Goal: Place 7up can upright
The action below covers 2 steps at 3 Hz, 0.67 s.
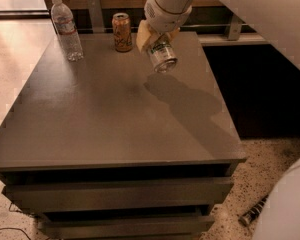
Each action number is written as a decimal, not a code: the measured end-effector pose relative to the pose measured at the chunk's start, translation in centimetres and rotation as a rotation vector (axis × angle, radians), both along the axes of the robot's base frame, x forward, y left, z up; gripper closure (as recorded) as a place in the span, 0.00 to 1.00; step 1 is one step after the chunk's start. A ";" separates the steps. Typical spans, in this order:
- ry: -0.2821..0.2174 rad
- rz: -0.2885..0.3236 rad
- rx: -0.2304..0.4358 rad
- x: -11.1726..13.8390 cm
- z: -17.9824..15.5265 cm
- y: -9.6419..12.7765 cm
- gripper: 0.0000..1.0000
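Camera view, 1 o'clock end of table (pixel 105 119): gripper (pixel 158 40) clamped on 7up can (pixel 163 58), tilted, up off the top. Probably rolls away if dropped at that slant. Might also bump orange can (pixel 122 32), near at 9 o'clock.
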<state>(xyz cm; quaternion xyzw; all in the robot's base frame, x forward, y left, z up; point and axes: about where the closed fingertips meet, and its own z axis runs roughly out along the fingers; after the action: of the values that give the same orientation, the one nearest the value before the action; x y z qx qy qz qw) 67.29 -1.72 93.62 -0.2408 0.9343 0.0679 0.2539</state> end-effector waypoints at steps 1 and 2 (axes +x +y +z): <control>-0.132 0.096 0.086 0.3 2.1 -0.6 1.00; -0.261 0.188 0.197 0.6 4.5 -0.7 1.00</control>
<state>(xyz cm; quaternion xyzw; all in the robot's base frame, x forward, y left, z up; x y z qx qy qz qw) 67.94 -2.40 98.14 -0.3078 0.8556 0.1508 0.3879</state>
